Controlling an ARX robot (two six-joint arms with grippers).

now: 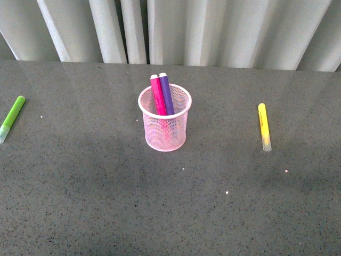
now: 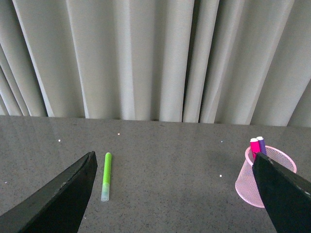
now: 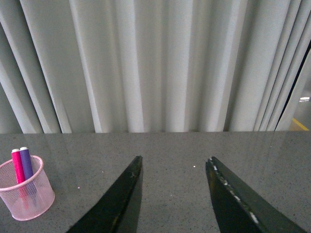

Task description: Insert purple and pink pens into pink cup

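Note:
The pink cup [image 1: 165, 126] stands upright in the middle of the grey table. The pink pen [image 1: 157, 95] and the purple pen [image 1: 166, 93] stand inside it, side by side, leaning toward the back left. The cup also shows in the left wrist view [image 2: 249, 184] and in the right wrist view [image 3: 26, 195], with both pens in it. My left gripper [image 2: 174, 158] is open and empty, its jaws wide apart. My right gripper [image 3: 176, 161] is open and empty. Neither arm shows in the front view.
A lime-green marker [image 1: 11, 118] lies at the table's left edge and also shows in the left wrist view [image 2: 106, 175]. A yellow marker [image 1: 264, 127] lies to the right of the cup. A pleated grey curtain [image 1: 176, 29] hangs behind the table.

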